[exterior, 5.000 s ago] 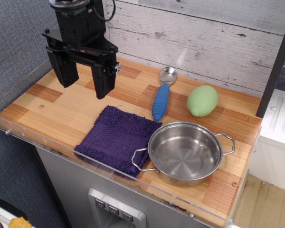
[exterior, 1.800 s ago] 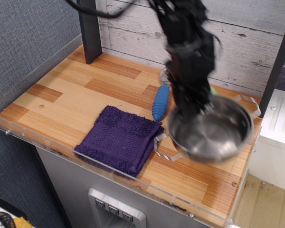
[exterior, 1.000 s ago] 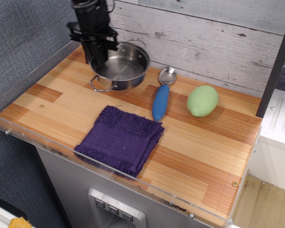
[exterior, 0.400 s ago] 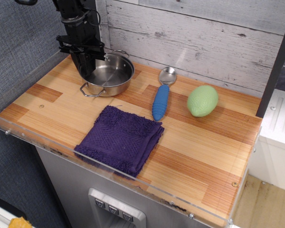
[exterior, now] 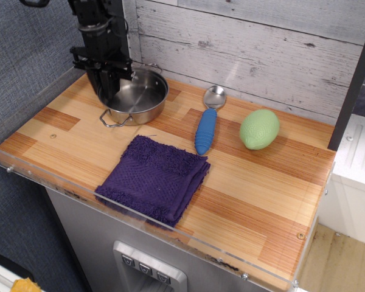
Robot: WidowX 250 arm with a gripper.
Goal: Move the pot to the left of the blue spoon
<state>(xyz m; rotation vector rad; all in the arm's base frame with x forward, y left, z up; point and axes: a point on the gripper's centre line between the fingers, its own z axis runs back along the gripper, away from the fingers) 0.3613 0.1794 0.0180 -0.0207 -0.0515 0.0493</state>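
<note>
The shiny steel pot (exterior: 140,99) sits at the back left of the wooden counter, its near loop handle pointing toward the front. It lies to the left of the blue spoon (exterior: 205,128), whose ribbed blue handle points forward and whose metal bowl points to the wall. My black gripper (exterior: 108,91) hangs over the pot's left rim, with its fingers down on that rim. The pot's left wall is hidden behind the fingers.
A folded purple towel (exterior: 155,177) lies at the front middle. A light green egg-shaped object (exterior: 259,129) sits right of the spoon. A clear plastic lip (exterior: 140,220) runs along the counter's front edge. A dark post stands behind the gripper at the back left corner.
The pot was lifted from the front right and carried across to the back left. Over the last half second the gripper and pot shifted slightly left and settled lower.
</note>
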